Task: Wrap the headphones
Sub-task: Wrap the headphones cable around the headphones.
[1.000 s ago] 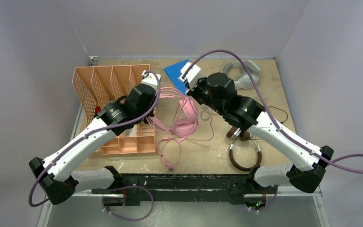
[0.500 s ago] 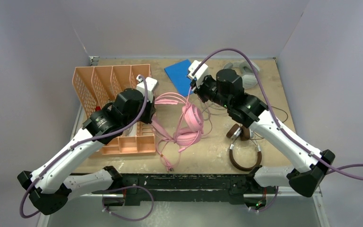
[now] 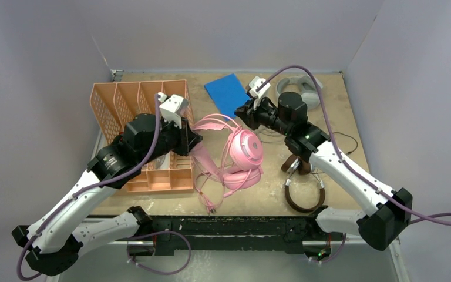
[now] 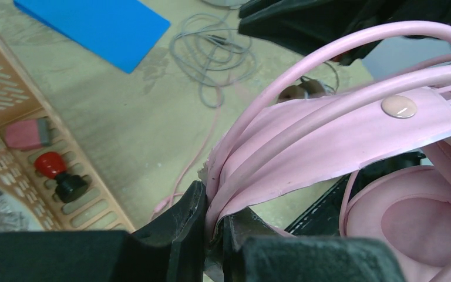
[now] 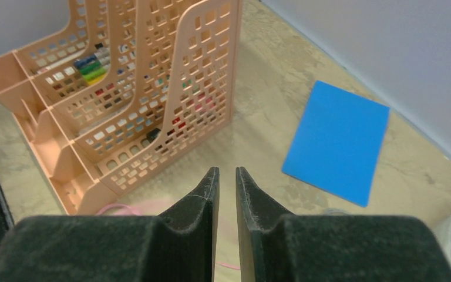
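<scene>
The pink headphones [image 3: 243, 150] hang lifted between my arms, and their pink cable [image 3: 208, 191] trails onto the table. My left gripper [image 3: 195, 140] is shut on one end of the pink headband [image 4: 329, 135], seen close in the left wrist view [image 4: 214, 211]. My right gripper [image 3: 239, 113] is empty, clear of the headband. Its jaws [image 5: 227, 176] are almost together, with a thin pink line crossing the slit. The brown-and-silver headphones [image 3: 302, 191] lie front right. The light-grey headphones [image 3: 308, 94] are partly hidden behind the right arm, their grey cable [image 4: 211, 53] coiled nearby.
An orange mesh desk organiser [image 3: 135, 106] stands at the left, close to my left arm, with a red stamp [image 4: 59, 170] and an eraser [image 4: 26, 132] in it. A blue pad [image 3: 228, 93] lies at the back middle. Grey walls enclose the table.
The left gripper rose and the right one sank. The pink headphones came up off the table and now hang with an earcup facing the camera.
</scene>
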